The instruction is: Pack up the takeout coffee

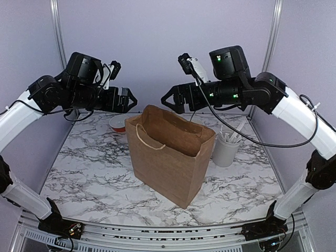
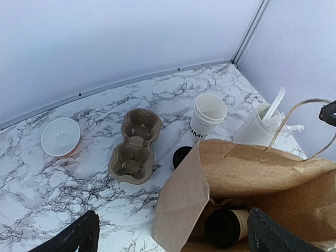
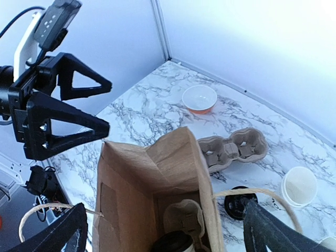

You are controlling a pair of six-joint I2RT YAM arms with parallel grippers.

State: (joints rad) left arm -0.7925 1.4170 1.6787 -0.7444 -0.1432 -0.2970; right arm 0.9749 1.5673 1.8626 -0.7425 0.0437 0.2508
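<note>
Since the brown paper bag (image 1: 168, 157) stands on the surface (image 1: 89, 173) with both sets of jaws hanging wide and empty over it, I'd say packing's only partly done: the takeout coffee (image 2: 227, 227) sits down inside it, black lid (image 2: 219, 229) showing. Items still left outside.

Left arm (image 1: 52, 94) and right arm (image 1: 262, 92) raised, jaws wide apart.

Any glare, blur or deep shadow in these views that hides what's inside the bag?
Top external: sharp, evenly lit, but the paper bag interior is in shadow. Left wrist: bag interior dim, black-lidded cup visible. Right wrist: wall washed out, bag bottom dark.
</note>
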